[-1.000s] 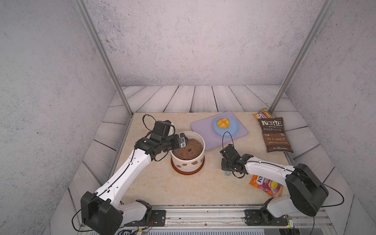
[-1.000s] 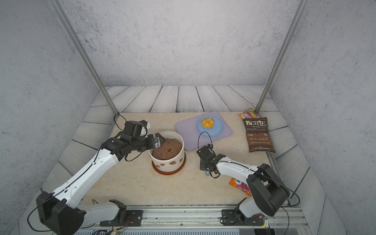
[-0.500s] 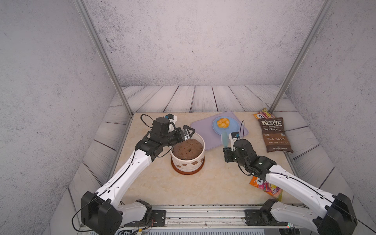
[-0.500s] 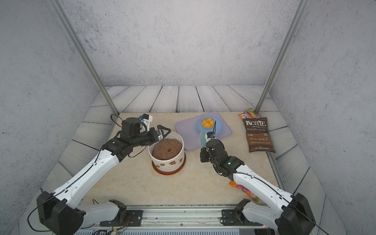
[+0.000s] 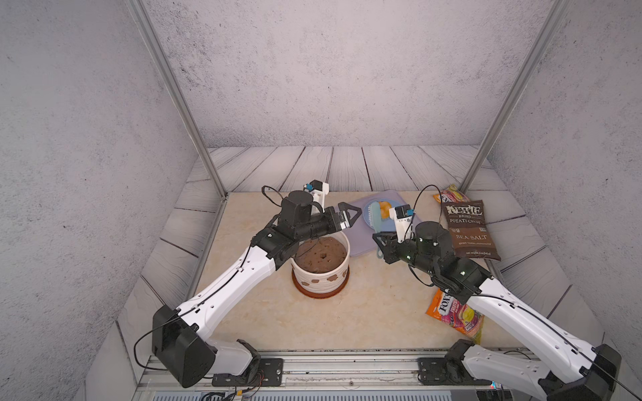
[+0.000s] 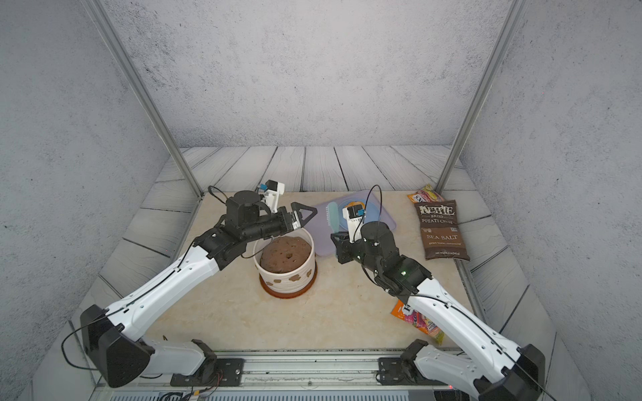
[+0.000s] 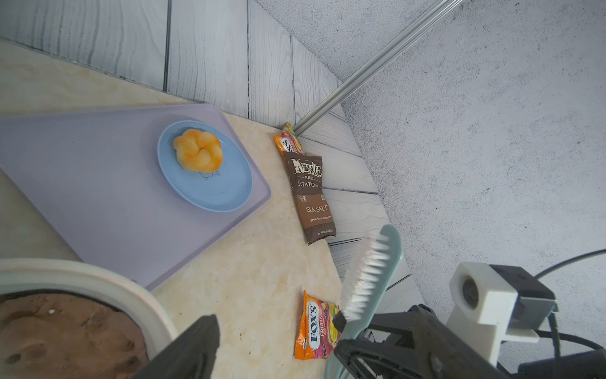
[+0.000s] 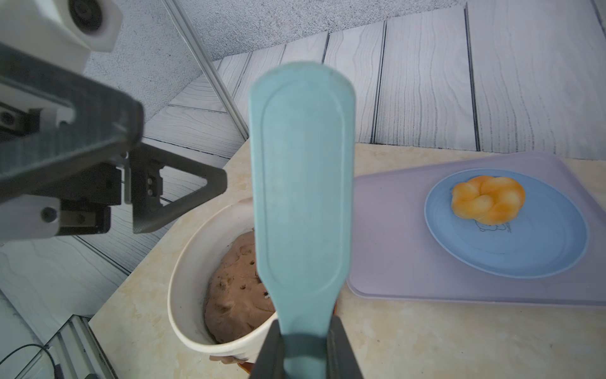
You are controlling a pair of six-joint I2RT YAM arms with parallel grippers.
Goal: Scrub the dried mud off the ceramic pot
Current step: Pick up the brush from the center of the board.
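In both top views, one ceramic pot stands mid-desk on one reddish saucer, with one soil mound inside. Four patches of dried mud show on the pot's near wall. The left gripper hangs over the pot's far rim, fingers spread wide and holding nothing. Right of the pot, the right gripper pinches the handle of one teal brush, which stands upright and apart from the pot. One lilac tray lies behind the pot to the right. Farther right are three snack bags: a chip bag, a smaller bag touching its far end, and a candy bag nearer than the pot.

In the left wrist view, the tray beyond the pot's rim carries one blue plate with one bun. The brush's white bristles point toward the pot.

In the right wrist view, the right gripper's two fingers press on the brush handle. The brush's smooth back hides part of the pot. The left gripper's two fingers stand wide apart above the pot's rim.
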